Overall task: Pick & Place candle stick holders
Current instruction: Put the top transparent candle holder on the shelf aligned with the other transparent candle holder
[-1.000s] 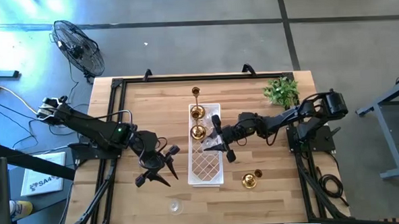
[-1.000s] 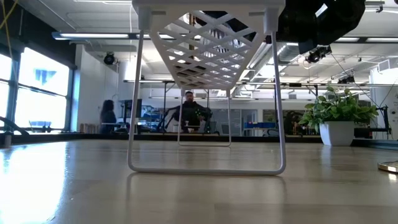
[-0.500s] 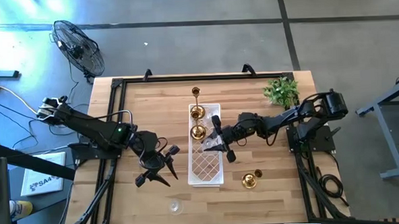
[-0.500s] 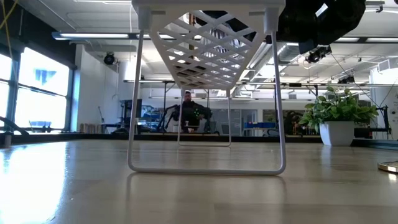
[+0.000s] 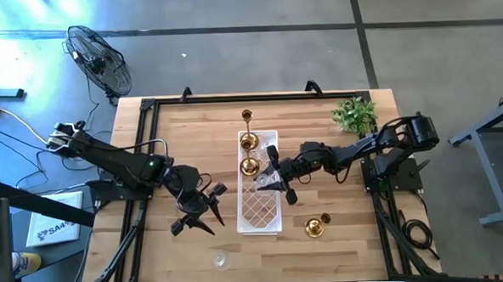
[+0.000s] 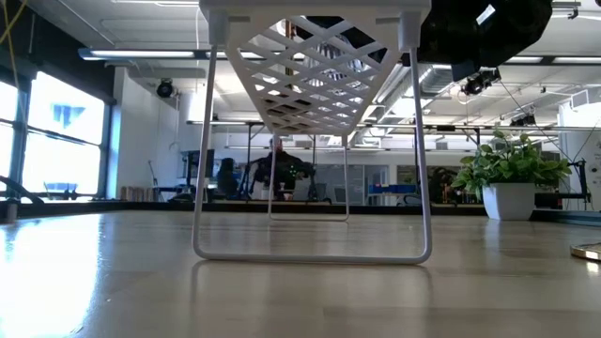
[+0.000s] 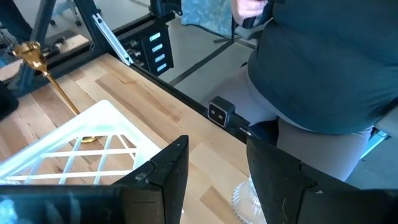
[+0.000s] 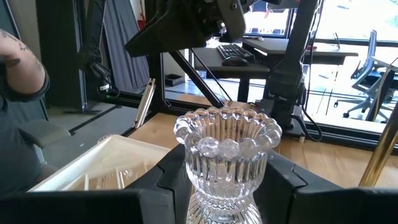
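A pale wooden desk [image 5: 183, 135] stands on a grey floor, a fan [image 5: 100, 59] at eleven o'clock and a plant [image 5: 355, 113] at two. Left to right: the left pincer [image 5: 205, 204] hangs open beside the tray [image 5: 260, 210]; one glass holder [image 5: 221, 260] waits at seven o'clock. Two brass holders [image 5: 249, 155] sit in the tray, the top of the tall one [image 5: 247, 117] just beyond it. The right pincer [image 5: 274, 181] grips a glass holder [image 8: 227, 155] over the tray. Another brass holder [image 5: 315, 227] remains at five. I'd judge it roughly halfway

Grey concrete floor [image 5: 255, 39], standing fan [image 5: 100, 59]
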You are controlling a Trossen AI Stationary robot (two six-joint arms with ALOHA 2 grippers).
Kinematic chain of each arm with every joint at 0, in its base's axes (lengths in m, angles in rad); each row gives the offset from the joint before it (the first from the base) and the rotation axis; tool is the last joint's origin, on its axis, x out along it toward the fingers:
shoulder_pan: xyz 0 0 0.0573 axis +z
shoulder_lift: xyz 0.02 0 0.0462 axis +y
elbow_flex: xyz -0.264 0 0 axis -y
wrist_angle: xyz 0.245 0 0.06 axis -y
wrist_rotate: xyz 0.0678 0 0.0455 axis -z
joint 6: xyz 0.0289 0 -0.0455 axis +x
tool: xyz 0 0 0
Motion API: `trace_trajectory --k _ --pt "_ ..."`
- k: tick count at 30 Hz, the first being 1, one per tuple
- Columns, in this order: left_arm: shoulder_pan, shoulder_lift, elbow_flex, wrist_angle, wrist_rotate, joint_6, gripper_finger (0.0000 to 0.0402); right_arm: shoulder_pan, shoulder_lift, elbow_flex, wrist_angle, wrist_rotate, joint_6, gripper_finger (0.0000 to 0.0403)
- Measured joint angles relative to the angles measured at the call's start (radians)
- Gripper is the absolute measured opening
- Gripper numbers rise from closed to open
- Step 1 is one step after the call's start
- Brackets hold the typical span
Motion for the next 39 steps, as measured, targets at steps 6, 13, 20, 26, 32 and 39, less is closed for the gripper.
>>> trace_trajectory --k 6,13,20,26,32,39 --pt "0.000 0.024 0.000 -0.009 0.002 -0.001 0.0158 0.000 0.000 0.001 -0.008 0.000 0.000 0.0120" --pt "0.000 0.023 0.000 -0.014 0.002 -0.001 0.0158 0.000 0.000 0.001 -0.010 0.000 0.021 0.0120" --pt "0.000 0.023 0.000 -0.015 0.002 -0.001 0.0158 0.000 0.000 0.001 -0.018 -0.003 0.048 0.0150" --pt "0.000 0.023 0.000 -0.015 0.003 -0.001 0.0158 0.000 0.000 0.000 -0.018 -0.003 0.051 0.0193" --pt "0.000 0.023 0.000 -0.015 0.003 -0.001 0.0158 0.000 0.000 0.000 -0.013 -0.003 0.051 0.0191" --pt "0.000 0.023 0.000 -0.015 0.003 -0.001 0.0158 0.000 0.000 0.000 0.042 -0.004 0.050 0.0189"
